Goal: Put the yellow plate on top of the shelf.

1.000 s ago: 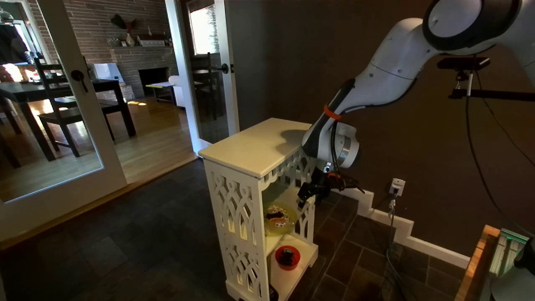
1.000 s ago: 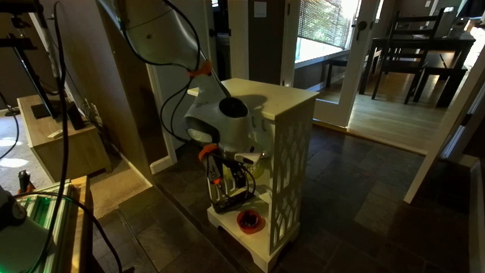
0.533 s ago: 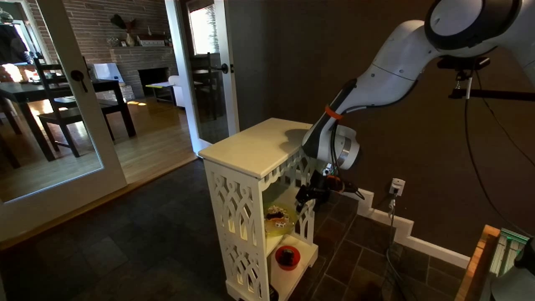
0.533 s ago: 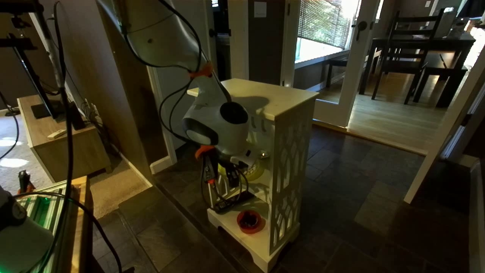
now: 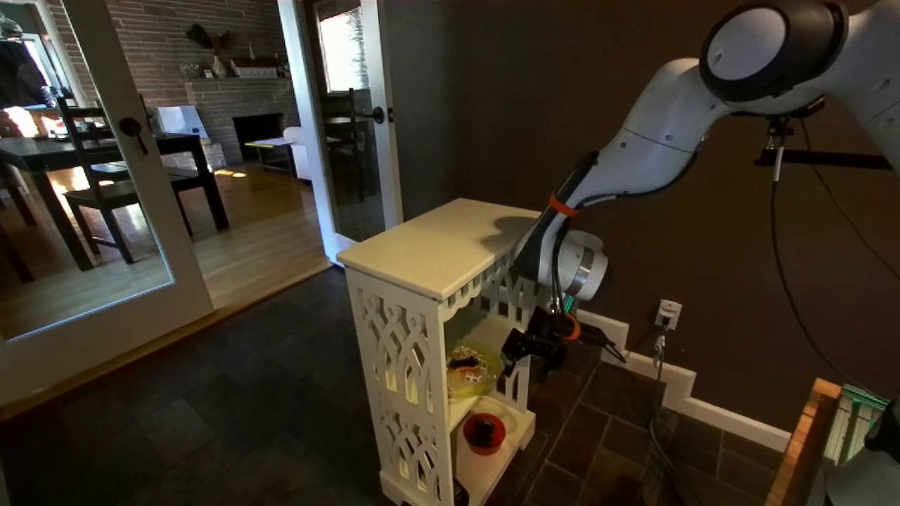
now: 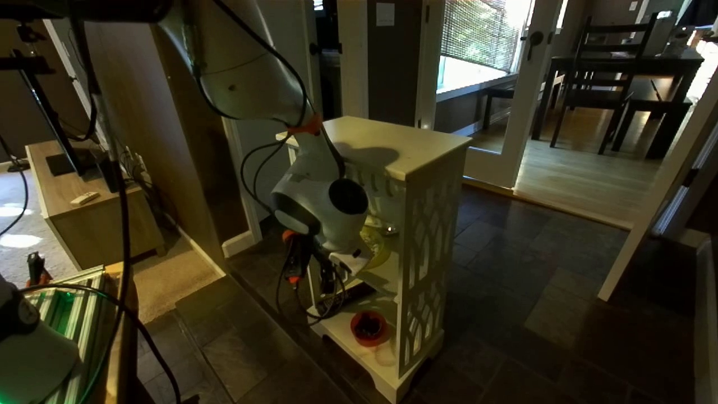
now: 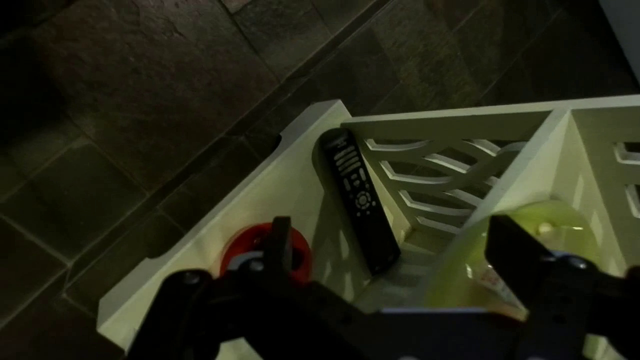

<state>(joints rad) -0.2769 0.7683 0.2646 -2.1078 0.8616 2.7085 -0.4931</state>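
Room: Dark tile floor (image 5: pixel 239 379) and a brown wall (image 5: pixel 450 105) set the scene, with a glass door (image 5: pixel 149 183) beside the way to a brighter space where a table (image 5: pixel 42 146), a chair (image 5: pixel 105 193) and a fireplace (image 5: pixel 256 130) show.
Shelf (image 5: pixel 436 246): Tall, narrow and white, it stands upright on the tiles, lattice cut into its sides, a shadow falling across part of its flat top.
Yellow plate (image 7: pixel 452 275): Round and shallow, it sits inside the shelf on the middle board (image 6: pixel 384 276), bearing a cluster of objects too small to name.
Red bowl (image 5: pixel 484 450): It rests on the bottom board (image 5: pixel 485 472), lower than the plate, something dark inside, in both exterior views.
Remote (image 7: pixel 360 200): Long and black, it lies on the same bottom board just beside a lattice side, buttons visible in the wrist view.
Robot arm (image 5: pixel 654 130): White and black with orange bands, it slopes down to the shelf's front.
Gripper (image 7: pixel 392 232): Released, its black fingers (image 7: pixel 507 245) stand wide apart near the plate; in the wrist view one covers part of the plate, the other part of the bowl. Whether either touches the plate cannot be told.
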